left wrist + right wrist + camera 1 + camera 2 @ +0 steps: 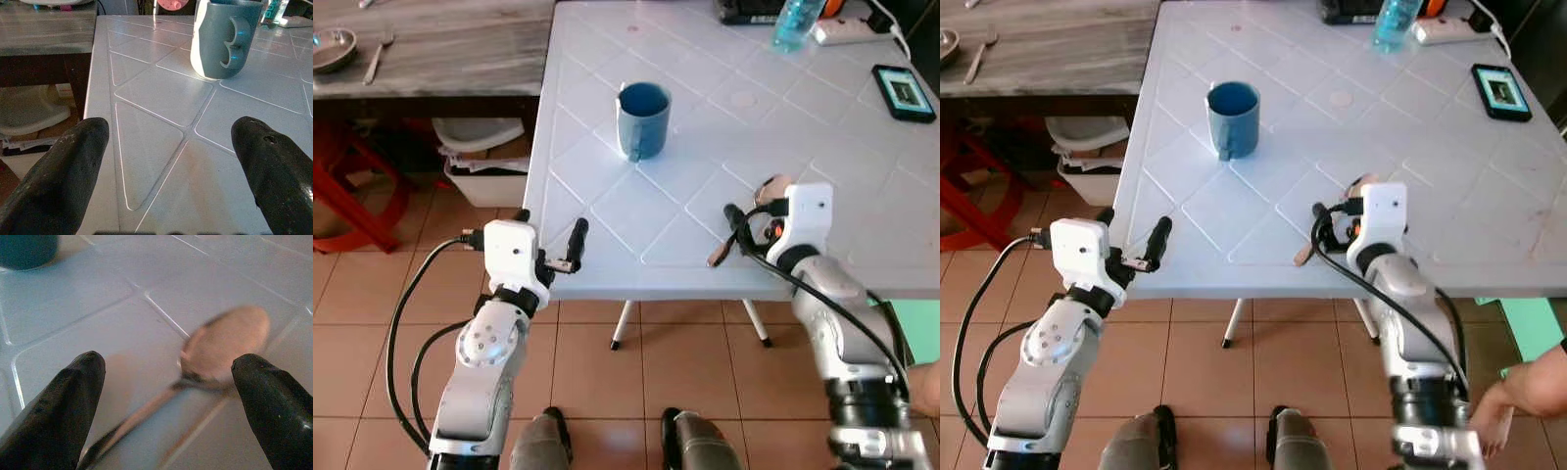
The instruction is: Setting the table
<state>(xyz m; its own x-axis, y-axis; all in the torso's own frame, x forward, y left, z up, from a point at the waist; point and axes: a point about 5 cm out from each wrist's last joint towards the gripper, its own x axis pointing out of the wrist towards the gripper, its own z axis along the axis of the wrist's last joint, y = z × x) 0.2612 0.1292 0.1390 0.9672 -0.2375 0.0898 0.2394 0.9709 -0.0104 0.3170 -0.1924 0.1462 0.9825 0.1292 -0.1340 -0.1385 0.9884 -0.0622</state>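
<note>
Over the near edge of the pale blue plastic table with the diamond-pattern grooves: right gripper, silver forearm angled up from below, white wrist block bent forward so both black fingers point forward and slightly down over the tabletop. Spread wide apart, holding nothing. Between them, lying flat on the table, a copper-toned metal spoon, bowl toward the far finger, handle running back toward the table edge. Blurry in the wrist view, so can't tell whether either fingertip touches it.

At the front-left corner, left gripper parked with its fingers in over the table, elbow low, forearm rising steeply, wrist tipped toward the table. Fingers parted here too, nothing between them, just hanging in the air above the tabletop and aimed across it.

Further in on the table, well apart from the spoon: blue ceramic mug, upright, handle facing the robot's side. At the far edge, a clear blue plastic bottle, a white power strip, and a black smartphone with a lit screen over on the right.

Left of the table, a grey wooden bench top with a small metal bowl and a fork. Under it, a white plastic bin on the terracotta tile floor, red stool leg beside. Person's hand low at the right corner.
</note>
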